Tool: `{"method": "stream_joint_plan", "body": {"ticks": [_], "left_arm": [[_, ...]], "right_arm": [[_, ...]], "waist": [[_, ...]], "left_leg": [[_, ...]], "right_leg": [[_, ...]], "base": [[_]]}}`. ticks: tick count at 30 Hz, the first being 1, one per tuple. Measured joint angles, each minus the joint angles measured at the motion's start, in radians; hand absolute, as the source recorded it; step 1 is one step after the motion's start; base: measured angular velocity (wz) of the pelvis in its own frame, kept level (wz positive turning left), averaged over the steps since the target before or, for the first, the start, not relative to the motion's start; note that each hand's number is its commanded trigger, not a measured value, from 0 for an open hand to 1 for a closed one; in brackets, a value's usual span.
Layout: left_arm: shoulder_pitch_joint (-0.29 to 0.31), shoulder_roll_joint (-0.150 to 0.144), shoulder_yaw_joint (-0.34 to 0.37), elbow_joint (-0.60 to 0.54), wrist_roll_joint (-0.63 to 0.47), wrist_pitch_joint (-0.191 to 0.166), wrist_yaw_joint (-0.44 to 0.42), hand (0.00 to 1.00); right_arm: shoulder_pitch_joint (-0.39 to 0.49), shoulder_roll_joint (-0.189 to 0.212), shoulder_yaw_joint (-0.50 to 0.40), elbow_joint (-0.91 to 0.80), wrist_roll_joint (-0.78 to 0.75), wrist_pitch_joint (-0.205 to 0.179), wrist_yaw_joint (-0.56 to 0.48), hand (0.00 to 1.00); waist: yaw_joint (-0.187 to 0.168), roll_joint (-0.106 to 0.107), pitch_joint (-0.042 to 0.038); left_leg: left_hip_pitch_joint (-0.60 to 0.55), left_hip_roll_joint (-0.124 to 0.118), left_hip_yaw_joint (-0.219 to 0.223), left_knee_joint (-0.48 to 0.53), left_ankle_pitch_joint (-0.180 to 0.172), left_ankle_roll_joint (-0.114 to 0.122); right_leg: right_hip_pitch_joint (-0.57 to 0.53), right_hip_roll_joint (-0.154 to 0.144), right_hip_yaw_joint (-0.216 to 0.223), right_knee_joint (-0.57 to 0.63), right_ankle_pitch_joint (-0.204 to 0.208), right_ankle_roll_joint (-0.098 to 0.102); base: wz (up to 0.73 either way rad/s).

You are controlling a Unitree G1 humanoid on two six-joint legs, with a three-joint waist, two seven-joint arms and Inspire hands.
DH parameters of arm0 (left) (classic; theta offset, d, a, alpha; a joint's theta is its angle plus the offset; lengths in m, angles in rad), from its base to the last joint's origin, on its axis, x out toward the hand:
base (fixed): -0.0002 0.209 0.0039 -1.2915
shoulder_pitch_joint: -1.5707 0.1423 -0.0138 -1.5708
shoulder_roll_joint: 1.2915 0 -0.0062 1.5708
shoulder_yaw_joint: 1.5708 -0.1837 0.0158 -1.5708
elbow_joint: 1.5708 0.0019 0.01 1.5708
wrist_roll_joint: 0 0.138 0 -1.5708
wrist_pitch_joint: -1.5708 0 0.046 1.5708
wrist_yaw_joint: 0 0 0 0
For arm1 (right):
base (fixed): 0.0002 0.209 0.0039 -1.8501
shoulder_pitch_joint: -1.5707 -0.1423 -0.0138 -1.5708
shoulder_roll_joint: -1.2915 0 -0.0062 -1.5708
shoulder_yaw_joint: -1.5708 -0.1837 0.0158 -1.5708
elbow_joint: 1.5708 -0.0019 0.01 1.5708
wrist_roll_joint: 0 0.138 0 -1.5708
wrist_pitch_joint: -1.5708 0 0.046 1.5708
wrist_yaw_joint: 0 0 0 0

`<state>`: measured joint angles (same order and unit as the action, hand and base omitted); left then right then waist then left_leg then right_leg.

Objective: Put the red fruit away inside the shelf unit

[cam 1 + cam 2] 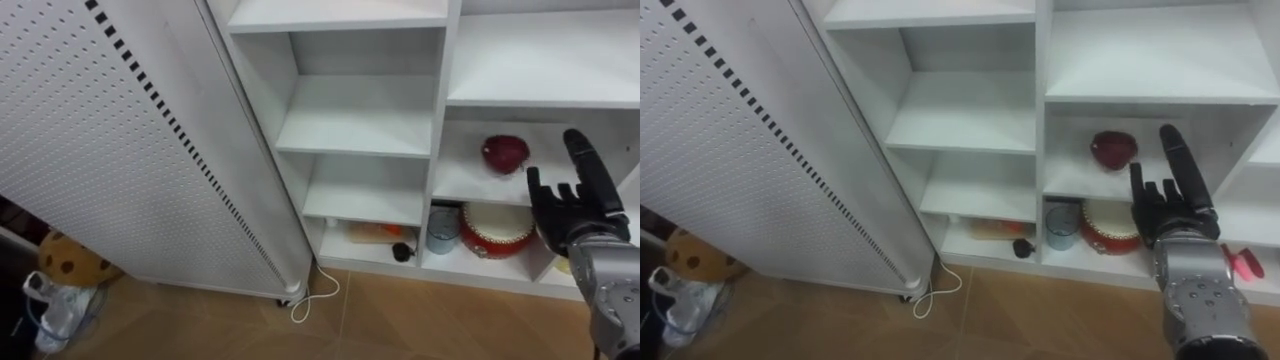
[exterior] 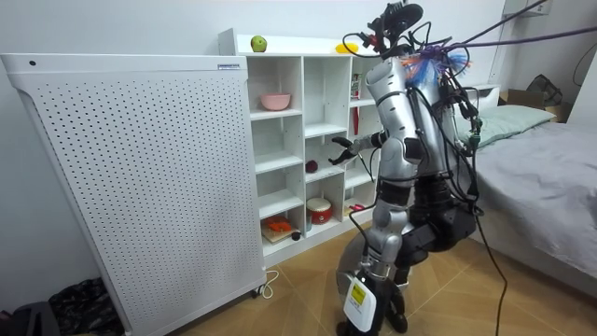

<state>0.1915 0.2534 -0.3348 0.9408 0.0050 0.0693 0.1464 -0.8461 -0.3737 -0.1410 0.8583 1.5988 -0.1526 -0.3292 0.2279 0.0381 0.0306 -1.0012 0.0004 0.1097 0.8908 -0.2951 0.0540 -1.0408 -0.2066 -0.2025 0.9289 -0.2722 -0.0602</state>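
Bright, even light covers the white closet (image 1: 447, 70); soft shadows sit under its shelves (image 1: 355, 125); the near left lies dim.

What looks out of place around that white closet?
The green apple sits on the very top of the white closet, not in a compartment like the dark red fruit beside the open right robot hand. A white cord also lies looped on the floor by the perforated panel.
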Motion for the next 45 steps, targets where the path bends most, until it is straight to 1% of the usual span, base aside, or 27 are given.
{"method": "stream_joint_plan", "body": {"ticks": [5,13,17,19,20,21,24,25,27,28,29,30,31,32,33,34,35,37,38,39,40,41,42,43,44,45], "left_arm": [[0.000,0.002,-0.003,-0.001,-0.003,-0.006,0.001,0.00],[0.000,0.001,-0.028,0.000,-0.013,-0.006,0.000,0.00],[0.002,0.000,-0.028,0.008,-0.013,-0.006,-0.001,0.00],[0.002,0.001,-0.026,0.011,-0.012,-0.005,0.000,0.00],[0.002,0.000,-0.026,0.010,-0.013,-0.005,-0.001,0.00],[0.002,0.001,-0.024,0.010,-0.013,-0.004,-0.003,0.00],[0.001,0.003,-0.021,0.010,-0.013,-0.004,-0.003,0.00],[0.000,0.003,-0.016,0.010,-0.013,-0.005,-0.004,0.00],[-0.005,0.003,0.031,0.013,-0.013,-0.006,-0.009,0.00],[-0.007,0.003,0.043,0.017,-0.013,-0.006,-0.009,0.00],[-0.015,0.003,0.059,0.027,-0.012,-0.005,-0.011,0.00],[-0.019,0.004,0.071,0.032,-0.012,-0.005,-0.014,0.00],[-0.021,0.004,0.083,0.033,-0.012,-0.005,-0.018,0.00],[-0.027,0.005,0.110,0.031,-0.012,-0.005,-0.026,0.00],[-0.033,0.004,0.138,0.033,-0.013,-0.005,-0.028,0.00],[-0.036,0.005,0.148,0.033,-0.013,-0.006,-0.029,0.00],[-0.040,0.005,0.163,0.035,-0.013,-0.006,-0.029,0.00],[-0.040,0.003,0.180,0.036,-0.009,-0.007,-0.028,0.00],[-0.040,0.003,0.190,0.044,-0.006,-0.011,-0.026,0.00],[-0.040,0.001,0.202,0.051,-0.002,-0.012,-0.026,0.00],[-0.039,-0.001,0.222,0.065,0.000,-0.012,-0.022,0.00],[-0.035,-0.005,0.233,0.072,-0.001,-0.012,-0.019,0.00],[-0.030,-0.010,0.236,0.075,-0.001,-0.016,-0.009,0.00],[-0.025,-0.013,0.236,0.080,-0.001,-0.023,0.000,0.00],[-0.017,-0.019,0.238,0.087,-0.001,-0.035,0.010,0.00],[-0.012,-0.032,0.249,0.096,-0.001,-0.037,0.023,0.00]], "right_arm": [[0.000,-0.017,0.000,0.003,-0.002,0.000,0.000,0.00],[-0.001,-0.023,-0.001,0.049,-0.002,0.002,0.001,0.00],[0.000,-0.024,0.000,0.094,-0.001,0.001,0.004,0.00],[0.000,-0.025,0.002,0.111,0.002,0.001,0.016,0.00],[0.005,-0.025,0.004,0.123,0.005,0.002,0.031,0.00],[0.006,-0.025,0.005,0.153,0.012,0.003,0.055,0.00],[0.018,-0.031,0.004,0.196,0.014,0.011,0.088,0.00],[0.041,-0.041,0.004,0.212,0.009,0.017,0.109,0.00],[0.103,-0.056,0.004,0.245,-0.015,0.024,0.149,0.00],[0.117,-0.058,0.006,0.260,-0.024,0.025,0.162,0.00],[0.144,-0.063,0.017,0.293,-0.043,0.033,0.189,0.00],[0.173,-0.065,0.034,0.317,-0.064,0.047,0.219,0.00],[0.188,-0.065,0.043,0.322,-0.077,0.054,0.233,0.00],[0.215,-0.065,0.054,0.339,-0.113,0.069,0.259,0.00],[0.242,-0.065,0.063,0.349,-0.153,0.084,0.279,0.00],[0.259,-0.065,0.064,0.349,-0.164,0.092,0.289,0.00],[0.293,-0.064,0.064,0.349,-0.169,0.102,0.303,0.00],[0.354,-0.057,0.064,0.348,-0.165,0.104,0.331,0.00],[0.405,-0.042,0.064,0.354,-0.168,0.102,0.351,0.00],[0.438,-0.026,0.064,0.353,-0.170,0.098,0.361,0.00],[0.505,0.007,0.070,0.353,-0.180,0.098,0.373,0.00],[0.574,0.038,0.078,0.354,-0.182,0.104,0.382,0.00],[0.631,0.063,0.081,0.354,-0.188,0.115,0.394,0.00],[0.654,0.075,0.081,0.353,-0.192,0.119,0.399,0.00],[0.691,0.097,0.080,0.353,-0.210,0.123,0.405,0.00],[0.721,0.111,0.081,0.353,-0.228,0.123,0.413,0.00]], "waist": [[-0.001,-0.001,0.0010],[-0.001,-0.004,0.0029],[-0.002,-0.004,0.0039],[-0.001,-0.006,0.0061],[0.003,-0.005,0.0085],[0.002,-0.005,0.0101],[-0.006,-0.007,0.0124],[-0.006,-0.009,0.0131],[-0.006,-0.015,0.0175],[-0.006,-0.018,0.0193],[-0.012,-0.023,0.0209],[-0.013,-0.028,0.0216],[-0.013,-0.030,0.0225],[-0.016,-0.035,0.0211],[-0.025,-0.038,0.0217],[-0.029,-0.039,0.0207],[-0.036,-0.040,0.0209],[-0.044,-0.041,0.0195],[-0.058,-0.046,0.0152],[-0.061,-0.051,0.0102],[-0.065,-0.061,0.0022],[-0.070,-0.070,-0.0095],[-0.081,-0.075,-0.0142],[-0.084,-0.076,-0.0155],[-0.090,-0.080,-0.0187],[-0.099,-0.079,-0.0212]], "left_leg": [[0.000,0.000,0.002,0.000,-0.001,0.001],[0.005,0.004,0.010,-0.006,-0.003,-0.001],[0.065,0.006,0.013,-0.040,-0.001,-0.003],[0.099,0.010,0.017,-0.060,0.001,-0.003],[0.123,0.017,0.019,-0.074,0.001,-0.003],[0.149,0.021,0.019,-0.095,0.004,-0.005],[0.195,0.018,0.018,-0.135,0.014,-0.004],[0.219,0.017,0.017,-0.153,0.016,-0.002],[0.266,0.016,0.003,-0.186,0.024,0.000],[0.281,0.014,0.000,-0.195,0.026,0.000],[0.314,0.008,-0.003,-0.218,0.029,-0.001],[0.344,0.007,-0.005,-0.240,0.031,-0.002],[0.357,0.007,-0.005,-0.252,0.033,-0.003],[0.378,0.007,-0.006,-0.270,0.036,-0.004],[0.399,0.008,-0.007,-0.287,0.039,-0.004],[0.411,0.008,-0.008,-0.296,0.042,-0.005],[0.440,0.008,-0.012,-0.315,0.046,-0.006],[0.490,0.011,-0.019,-0.344,0.046,-0.007],[0.531,0.011,-0.026,-0.378,0.052,-0.010],[0.556,0.010,-0.029,-0.399,0.057,-0.011],[0.609,0.011,-0.033,-0.436,0.061,-0.013],[0.658,0.012,-0.034,-0.469,0.063,-0.016],[0.703,0.018,-0.035,-0.498,0.064,-0.017],[0.725,0.019,-0.034,-0.512,0.065,-0.018],[0.766,0.018,-0.030,-0.539,0.065,-0.018],[0.798,0.018,-0.027,-0.560,0.065,-0.018]], "right_leg": [[-0.002,-0.002,0.002,0.004,-0.004,0.000],[-0.005,0.001,0.008,0.000,-0.005,0.000],[0.054,0.003,0.001,-0.036,-0.002,0.000],[0.087,0.008,-0.001,-0.059,0.003,0.002],[0.113,0.019,-0.002,-0.084,0.012,0.004],[0.143,0.021,-0.013,-0.111,0.021,0.005],[0.192,0.021,-0.024,-0.150,0.029,0.010],[0.218,0.021,-0.030,-0.169,0.031,0.013],[0.277,0.026,-0.048,-0.209,0.042,0.019],[0.291,0.027,-0.048,-0.216,0.045,0.017],[0.321,0.030,-0.045,-0.231,0.044,0.019],[0.351,0.033,-0.046,-0.252,0.044,0.025],[0.364,0.034,-0.049,-0.262,0.045,0.027],[0.386,0.034,-0.057,-0.281,0.049,0.026],[0.412,0.035,-0.069,-0.301,0.053,0.024],[0.427,0.036,-0.074,-0.313,0.056,0.024],[0.458,0.041,-0.077,-0.336,0.061,0.026],[0.516,0.053,-0.085,-0.377,0.067,0.031],[0.565,0.059,-0.101,-0.417,0.075,0.034],[0.594,0.066,-0.107,-0.442,0.080,0.037],[0.652,0.079,-0.118,-0.489,0.091,0.040],[0.708,0.093,-0.122,-0.534,0.099,0.043],[0.756,0.104,-0.122,-0.570,0.104,0.050],[0.781,0.108,-0.121,-0.587,0.107,0.053],[0.818,0.113,-0.115,-0.611,0.111,0.058],[0.851,0.119,-0.115,-0.637,0.114,0.062]], "base": [[0.00],[-0.02],[-0.07],[-0.16],[-0.21],[-0.20],[-0.03],[0.04],[0.11],[0.15],[0.09],[0.05],[0.00],[0.00],[0.04],[0.06],[0.04],[0.05],[0.13],[0.15],[0.08],[0.08],[0.07],[0.00],[-0.09],[-0.11]]}}
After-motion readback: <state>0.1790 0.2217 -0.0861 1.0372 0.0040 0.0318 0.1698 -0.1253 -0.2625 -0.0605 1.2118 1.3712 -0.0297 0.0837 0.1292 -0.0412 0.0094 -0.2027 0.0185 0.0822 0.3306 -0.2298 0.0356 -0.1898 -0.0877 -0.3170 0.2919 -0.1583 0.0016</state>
